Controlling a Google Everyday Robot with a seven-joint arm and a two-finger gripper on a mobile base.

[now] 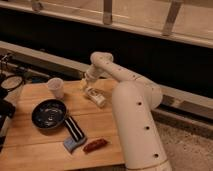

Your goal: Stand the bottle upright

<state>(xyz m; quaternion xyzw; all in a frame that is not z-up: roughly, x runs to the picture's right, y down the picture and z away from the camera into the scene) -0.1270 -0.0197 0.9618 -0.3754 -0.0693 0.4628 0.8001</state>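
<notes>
The small white bottle (pixel 96 97) lies on its side on the wooden table (pixel 35 145), toward the back right, with faint dark marks on it. My gripper (pixel 86 84) hangs at the end of the white arm (pixel 131 107), right above the bottle's far end and close to or touching it.
A whitish paper cup (pixel 56 88) stands left of the gripper. A dark bowl (pixel 48 114) sits in the middle left. A blue-and-black striped sponge (pixel 74 133) and a reddish-brown sausage-like item (pixel 95 145) lie near the front edge. Dark objects (pixel 9 85) sit at the far left.
</notes>
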